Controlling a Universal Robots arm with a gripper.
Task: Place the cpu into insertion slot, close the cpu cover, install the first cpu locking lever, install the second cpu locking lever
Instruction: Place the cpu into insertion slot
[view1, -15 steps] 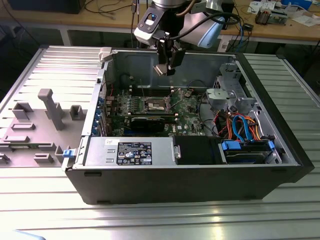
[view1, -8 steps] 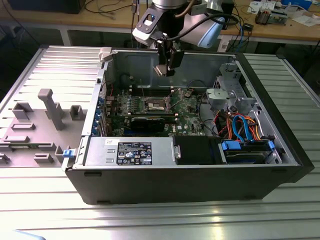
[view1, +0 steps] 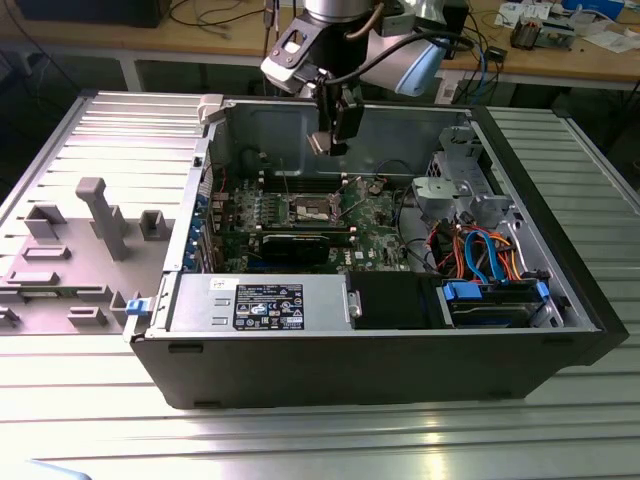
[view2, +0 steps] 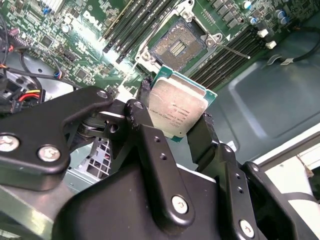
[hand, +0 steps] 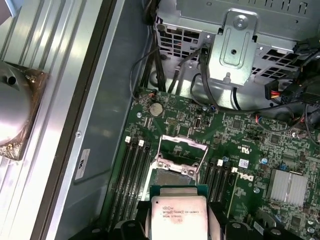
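The claw (view2: 174, 117) grips the cpu (view2: 180, 102) edgewise above the insertion slot (view2: 175, 47).

Several lines of small dark print cross the silvery top of the cpu (hand: 178, 217) (view2: 179, 110) in both wrist views. White lettering marks the green circuit board (hand: 250, 150). A black printed label (view1: 269, 306) sits on the power supply (view1: 200, 305). A pale sticker (hand: 82, 164) is on the case wall (hand: 100, 125).

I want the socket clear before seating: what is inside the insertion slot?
The insertion slot is open: bare contact field with a darker middle, no chip in it. The cpu, clamped in the gripper, hides part of it in the first wrist view.
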